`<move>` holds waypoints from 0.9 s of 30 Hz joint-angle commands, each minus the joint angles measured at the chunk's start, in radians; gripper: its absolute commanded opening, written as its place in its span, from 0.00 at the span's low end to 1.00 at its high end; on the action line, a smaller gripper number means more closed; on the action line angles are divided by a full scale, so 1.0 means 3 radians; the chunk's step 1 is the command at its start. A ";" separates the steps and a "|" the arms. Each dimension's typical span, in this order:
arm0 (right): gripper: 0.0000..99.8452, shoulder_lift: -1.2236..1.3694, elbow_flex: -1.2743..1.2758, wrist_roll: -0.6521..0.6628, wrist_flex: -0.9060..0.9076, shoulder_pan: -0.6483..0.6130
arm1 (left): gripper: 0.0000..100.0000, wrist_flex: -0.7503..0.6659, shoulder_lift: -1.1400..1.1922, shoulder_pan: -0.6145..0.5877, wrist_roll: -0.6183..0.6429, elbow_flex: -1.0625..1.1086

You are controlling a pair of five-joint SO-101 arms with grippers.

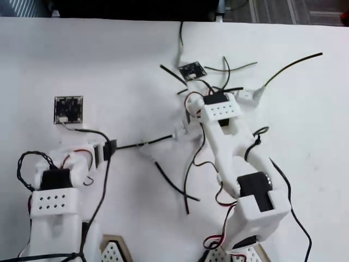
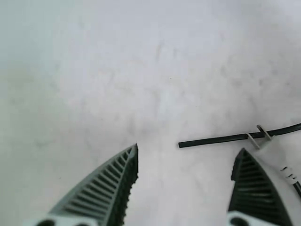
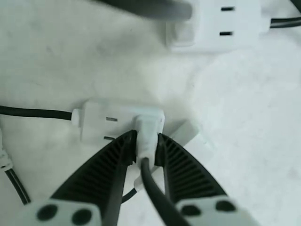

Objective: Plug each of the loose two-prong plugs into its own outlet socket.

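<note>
Plug (image 3: pixel 149 126) pinched in right claw (image 3: pixel 146 139), against outlet socket (image 3: pixel 101 123); left claw (image 2: pixel 188 149) wide apart.

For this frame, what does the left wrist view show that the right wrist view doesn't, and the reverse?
Left wrist view: the left gripper open above bare table, with a loose black cable end and the two prongs of a white plug lying across it.
Right wrist view: the right gripper shut on a white plug held against a socket block, and a second socket block with both slots free.
Both: the white table and black cabling.
</note>
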 commanded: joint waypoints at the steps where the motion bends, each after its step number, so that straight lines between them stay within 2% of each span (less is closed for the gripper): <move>1: 0.02 0.0074 0.0000 0.0036 0.0079 -0.0125 | 0.32 -0.0066 -0.0079 -0.0049 -0.0026 -0.0020; 10: 0.02 0.0330 -0.0046 0.0041 -0.0141 -0.0238 | 0.32 -0.0066 -0.0079 -0.0049 -0.0026 -0.0020; 19: 0.02 0.0340 -0.0609 -0.0020 -0.0151 0.0018 | 0.32 -0.0066 -0.0079 -0.0049 -0.0026 -0.0020; 25: 0.03 0.0366 -0.1095 -0.0604 -0.0156 0.0187 | 0.32 -0.0066 -0.0079 -0.0049 -0.0026 -0.0020; 27: 0.08 0.0366 -0.1207 -0.0844 -0.0156 0.0222 | 0.32 -0.0066 -0.0079 -0.0049 -0.0026 -0.0020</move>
